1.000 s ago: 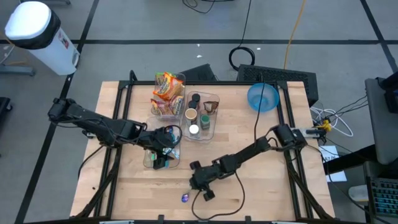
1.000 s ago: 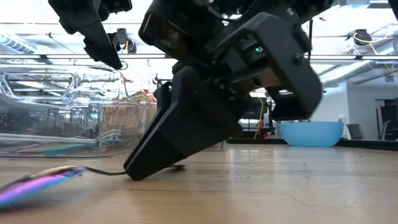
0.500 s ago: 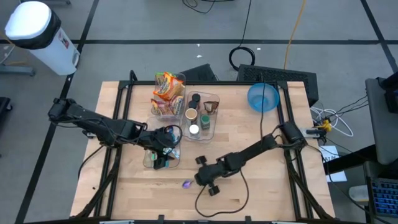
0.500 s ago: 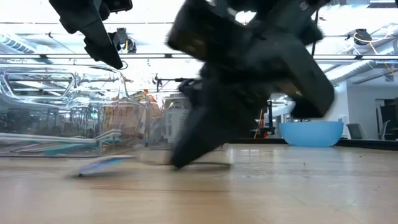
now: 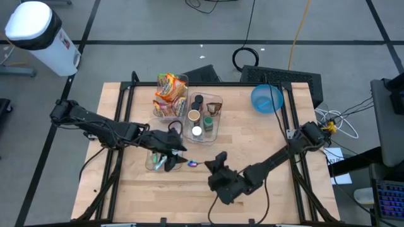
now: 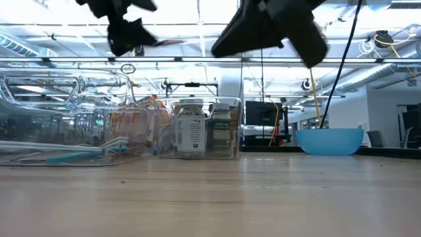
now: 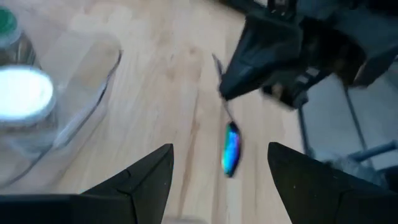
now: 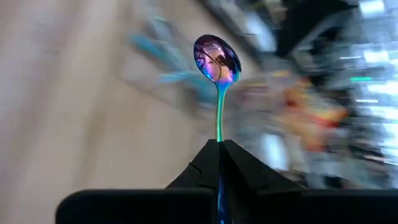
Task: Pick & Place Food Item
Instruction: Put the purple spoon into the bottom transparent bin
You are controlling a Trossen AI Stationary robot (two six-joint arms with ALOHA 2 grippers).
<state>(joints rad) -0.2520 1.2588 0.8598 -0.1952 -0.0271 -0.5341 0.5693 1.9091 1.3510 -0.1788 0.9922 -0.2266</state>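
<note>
An iridescent blue-purple spoon [image 5: 193, 163] is held off the table by my right gripper [image 5: 213, 166], which is shut on its handle near the table's middle. Its bowl [image 8: 216, 58] points toward my left gripper. My left gripper [image 5: 177, 147] is open and empty, above the right end of a clear tray [image 5: 154, 164] that holds teal utensils. In the left wrist view the spoon [image 7: 231, 148] hangs in the air just past my open fingers, with the right gripper [image 7: 261, 68] behind it. My right gripper pinches the spoon's handle [image 8: 219, 134] between its two shut fingers, partway along it. The fingers lie along the handle, coming roughly level from the table's right. The spoon sticks straight out past the fingertips, clear of the table.
A clear bin of snack packets [image 5: 169, 94] and a clear bin of jars and bottles [image 5: 205, 116] stand behind the grippers. A blue bowl [image 5: 266, 99] sits at the far right. The near half of the wooden table [image 5: 271, 202] is bare.
My right gripper has dragged the spoon along the table from near the front edge, then lifted it clear, going up and toward the far edge and the left gripper. My left gripper has shifted a little toward the right.
</note>
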